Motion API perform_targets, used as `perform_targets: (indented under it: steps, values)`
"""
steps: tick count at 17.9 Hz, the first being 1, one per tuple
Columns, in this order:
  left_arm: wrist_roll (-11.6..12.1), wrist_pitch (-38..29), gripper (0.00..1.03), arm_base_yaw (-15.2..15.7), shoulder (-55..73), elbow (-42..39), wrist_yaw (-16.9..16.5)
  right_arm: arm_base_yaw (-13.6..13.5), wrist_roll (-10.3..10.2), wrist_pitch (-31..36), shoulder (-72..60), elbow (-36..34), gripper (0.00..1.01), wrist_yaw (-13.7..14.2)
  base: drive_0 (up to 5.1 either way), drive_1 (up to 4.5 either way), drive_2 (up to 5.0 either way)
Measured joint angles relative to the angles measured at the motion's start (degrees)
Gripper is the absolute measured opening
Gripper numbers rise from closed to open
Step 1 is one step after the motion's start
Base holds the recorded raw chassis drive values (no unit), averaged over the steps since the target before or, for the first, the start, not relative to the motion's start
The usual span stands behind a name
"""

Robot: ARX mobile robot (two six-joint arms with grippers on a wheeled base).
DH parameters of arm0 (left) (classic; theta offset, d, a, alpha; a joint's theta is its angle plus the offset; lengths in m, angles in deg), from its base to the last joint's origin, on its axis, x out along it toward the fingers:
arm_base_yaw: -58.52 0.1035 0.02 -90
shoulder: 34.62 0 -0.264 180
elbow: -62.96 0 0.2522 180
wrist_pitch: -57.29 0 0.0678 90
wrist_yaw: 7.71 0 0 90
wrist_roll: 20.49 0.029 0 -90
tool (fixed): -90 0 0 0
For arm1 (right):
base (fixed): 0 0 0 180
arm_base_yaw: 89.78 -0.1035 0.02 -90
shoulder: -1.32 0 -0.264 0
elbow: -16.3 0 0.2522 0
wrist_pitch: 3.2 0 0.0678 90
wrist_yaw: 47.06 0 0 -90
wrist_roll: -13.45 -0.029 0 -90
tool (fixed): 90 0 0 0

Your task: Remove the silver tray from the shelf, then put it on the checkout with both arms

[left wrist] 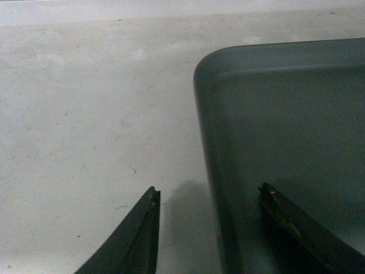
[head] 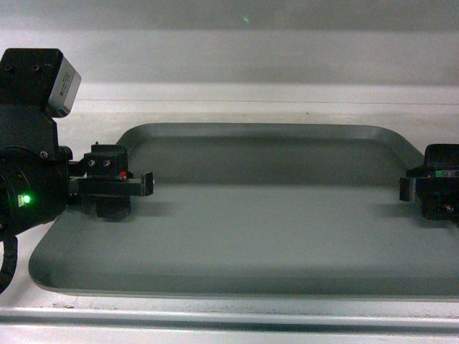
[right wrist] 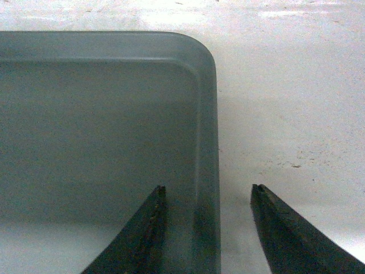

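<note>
The silver tray (head: 265, 215) lies flat on a white surface (left wrist: 85, 114), with nothing else on it or near it. Both wrist views show spread fingers straddling the rim: the left gripper (left wrist: 208, 200) at the left edge, the right gripper (right wrist: 208, 197) at the right. From the head view, the right gripper is cut off by the frame edge.

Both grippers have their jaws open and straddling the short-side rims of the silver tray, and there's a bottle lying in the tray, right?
Not quite. The left gripper and the right gripper are open, jaws astride the rims of the silver tray, as both wrist views show. But there is no bottle: in the head view the tray's visible floor is bare.
</note>
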Motion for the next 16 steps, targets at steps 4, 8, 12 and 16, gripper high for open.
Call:
perform_targets:
  steps: [4, 8, 12, 16]
  values:
    - [0.28, -0.04, 0.15, -0.09, 0.0, -0.02, -0.59, -0.22, -0.72, -0.04, 0.2, -0.04, 0.08, 0.04, 0.0, 0.0, 0.0]
    - [-2.38, -0.28, 0.04, -0.11, -0.11, -0.07, -0.68, 0.09, -4.94, 1.4, 1.66, -1.18, 0.03, -0.98, 0.0, 0.0, 0.0]
    - [-2.38, 0.5, 0.04, -0.31, -1.7, -0.66, -0.39, -0.31, -5.57, 0.72, 6.73, -2.45, 0.03, -0.98, 0.0, 0.0, 0.0]
    - [-1.92, 2.93, 0.04, -0.68, -8.39, -1.64, 0.55, -0.48, -5.81, -1.22, 12.35, -3.32, 0.03, -1.68, 0.0, 0.0, 0.0]
